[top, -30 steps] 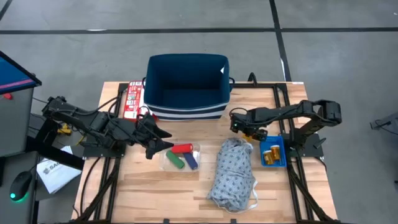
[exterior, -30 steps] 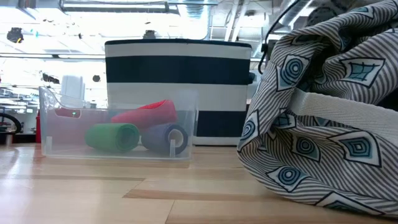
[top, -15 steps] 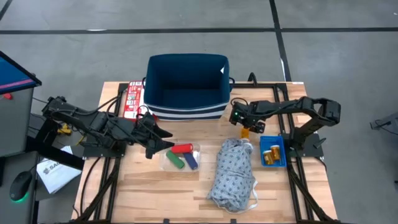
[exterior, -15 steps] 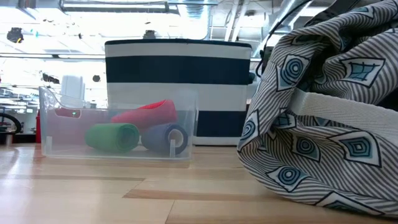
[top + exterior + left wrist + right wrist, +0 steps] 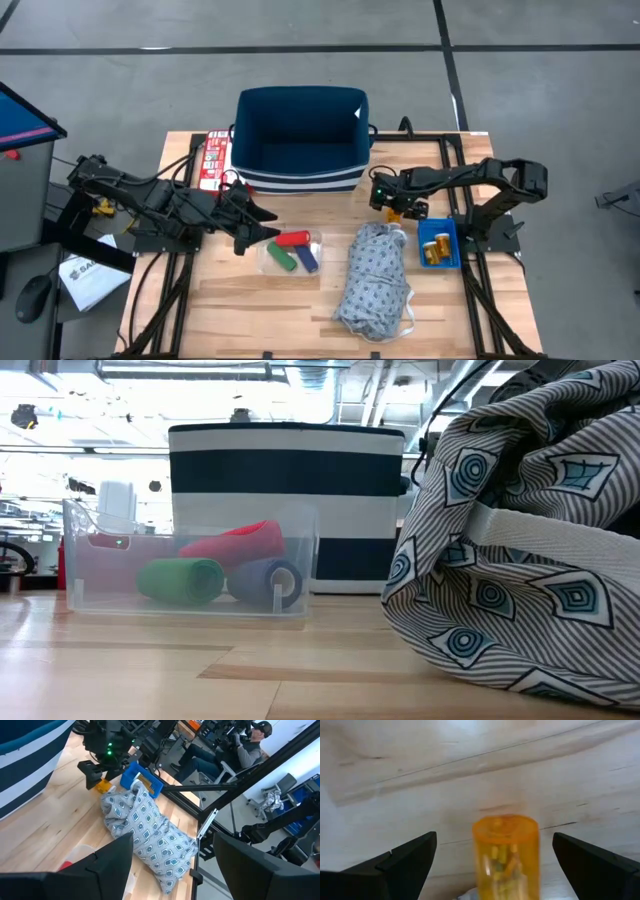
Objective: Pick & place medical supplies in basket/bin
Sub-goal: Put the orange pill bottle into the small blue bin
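An orange pill bottle [image 5: 506,854] sits between the wide-spread fingers [image 5: 402,862] of the right hand [image 5: 398,203], which do not touch it, over the wooden surface [image 5: 300,300] just beyond the grey dotted garment's [image 5: 372,275] top end. More orange bottles lie in the small blue bin [image 5: 438,243] beside the garment. The navy basket [image 5: 300,135] stands at the far edge. Red, green and purple-blue cylinders [image 5: 293,250] rest in a clear tray [image 5: 190,572]; the left hand [image 5: 262,228] hangs near it, partly open, holding nothing.
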Controlling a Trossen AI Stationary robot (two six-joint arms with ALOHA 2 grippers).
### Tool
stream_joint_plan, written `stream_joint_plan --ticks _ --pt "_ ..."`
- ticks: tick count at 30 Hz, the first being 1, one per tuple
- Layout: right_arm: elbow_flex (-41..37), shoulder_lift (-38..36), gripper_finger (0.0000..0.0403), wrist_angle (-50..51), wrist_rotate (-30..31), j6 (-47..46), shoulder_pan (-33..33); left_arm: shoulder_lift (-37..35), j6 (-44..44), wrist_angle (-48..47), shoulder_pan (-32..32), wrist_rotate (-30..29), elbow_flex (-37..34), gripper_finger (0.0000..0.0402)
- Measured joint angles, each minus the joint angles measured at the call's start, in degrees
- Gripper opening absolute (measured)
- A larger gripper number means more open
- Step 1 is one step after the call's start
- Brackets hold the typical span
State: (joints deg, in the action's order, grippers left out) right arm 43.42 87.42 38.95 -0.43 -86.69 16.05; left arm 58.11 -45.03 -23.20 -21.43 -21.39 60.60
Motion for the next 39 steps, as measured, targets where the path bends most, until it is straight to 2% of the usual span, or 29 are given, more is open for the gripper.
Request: stream_joint_plan --ticks 6,19,39 --pt "0.0 0.0 0.0381 1.4 0.0 -0.3 -0.7 0.0 0.1 -1.4 0.0 0.0 0.0 0.0266" --pt "0.0 0.0 0.0307 1.3 0.0 -0.3 -0.7 0.0 1.1 -1.7 0.0 0.2 0.0 0.0266" --pt "0.0 0.0 0.0301 1.3 0.4 -0.3 -0.6 0.0 1.1 -1.7 0.0 0.0 0.0 0.0266"
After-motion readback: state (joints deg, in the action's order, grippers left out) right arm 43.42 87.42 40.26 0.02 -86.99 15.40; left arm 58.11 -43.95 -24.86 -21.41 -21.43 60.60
